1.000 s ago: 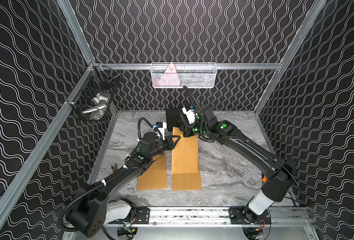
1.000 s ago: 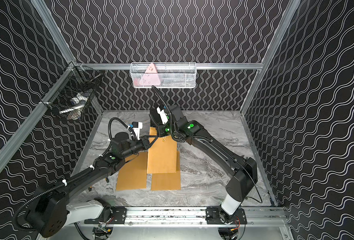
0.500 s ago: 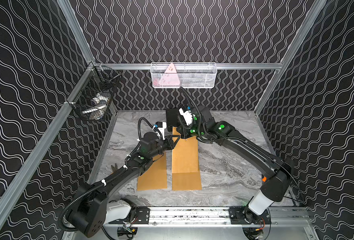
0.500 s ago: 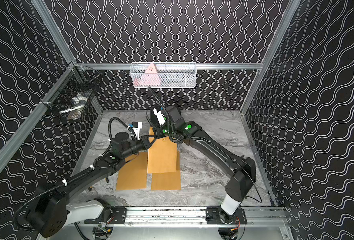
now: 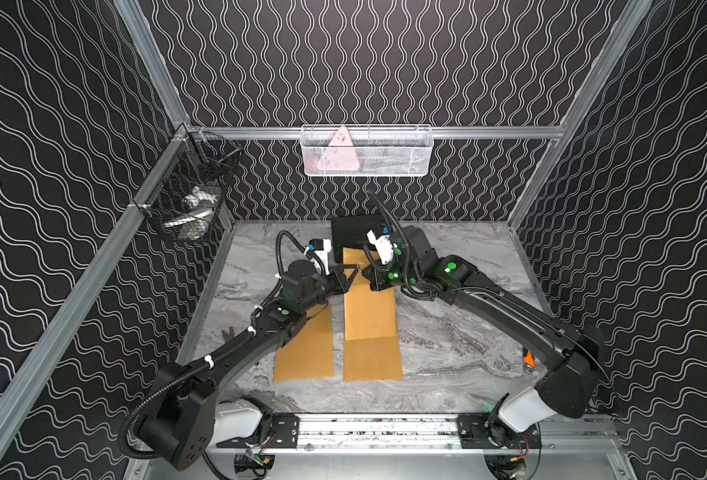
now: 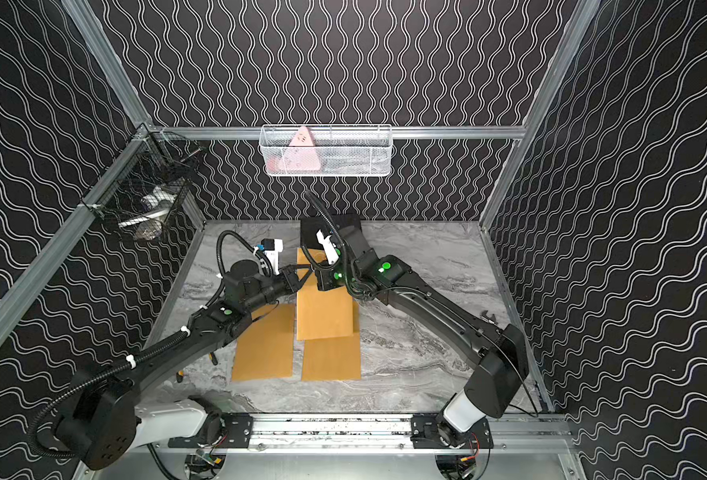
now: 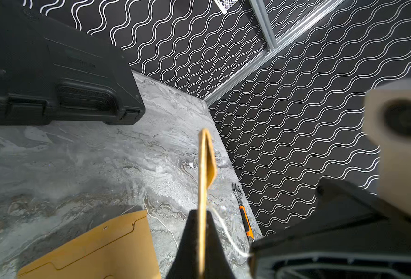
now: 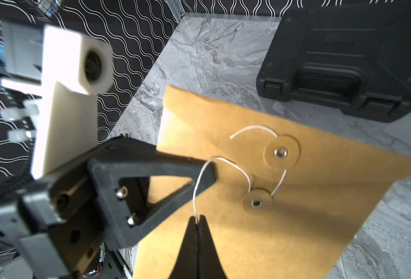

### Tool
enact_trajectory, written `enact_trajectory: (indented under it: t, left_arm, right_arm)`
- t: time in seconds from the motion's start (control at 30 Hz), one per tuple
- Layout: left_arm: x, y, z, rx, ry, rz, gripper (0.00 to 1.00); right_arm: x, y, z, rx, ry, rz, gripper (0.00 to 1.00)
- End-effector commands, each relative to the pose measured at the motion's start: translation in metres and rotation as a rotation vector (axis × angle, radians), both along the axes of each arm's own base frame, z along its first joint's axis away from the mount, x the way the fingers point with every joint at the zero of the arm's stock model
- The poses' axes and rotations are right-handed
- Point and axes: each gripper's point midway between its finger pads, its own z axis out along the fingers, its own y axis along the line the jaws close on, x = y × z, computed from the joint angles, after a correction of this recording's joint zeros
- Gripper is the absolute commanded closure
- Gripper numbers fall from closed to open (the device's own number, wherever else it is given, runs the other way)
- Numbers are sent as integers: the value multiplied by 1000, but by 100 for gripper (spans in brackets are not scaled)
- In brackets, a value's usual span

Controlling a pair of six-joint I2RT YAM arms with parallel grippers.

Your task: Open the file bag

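1. Pinches file bag (image 5: 368, 311) by its edge in left gripper (image 7: 201, 212), just in front of black case (image 5: 349, 232).
2. Nips white string (image 8: 196, 190) in right gripper (image 8: 198, 218) (jaws tight together), now drawn farther from case than before.

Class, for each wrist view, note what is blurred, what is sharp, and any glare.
Right wrist view: white camera housing blurred and overexposed, string on the file bag sharp. Left wrist view: near white housing blurred, black case sharp.
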Motion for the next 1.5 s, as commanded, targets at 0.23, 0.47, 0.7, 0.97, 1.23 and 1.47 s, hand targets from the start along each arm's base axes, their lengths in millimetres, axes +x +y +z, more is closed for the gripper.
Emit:
enact_trajectory:
  t: [0.23, 0.47, 0.7, 0.97, 1.23, 1.47]
  left_arm:
    - [11, 7, 21, -9, -64, 33, 100]
    - [12, 10, 30, -11, -79, 42, 100]
    - [12, 14, 35, -6, -90, 49, 100]
    - [11, 17, 37, -4, -95, 51, 100]
    - [10, 20, 41, -8, -102, 56, 100]
    - [9, 21, 42, -4, -103, 56, 100]
  right_arm:
    - [-8, -13, -22, 13, 37, -58, 100]
    - [-12, -21, -38, -12, 59, -77, 100]
    - [-13, -29, -48, -39, 69, -101, 100]
    - [-11, -40, -54, -72, 68, -132, 100]
    - [-5, -54, -58, -96, 70, -166, 100]
    - [2, -67, -60, -113, 71, -197, 100]
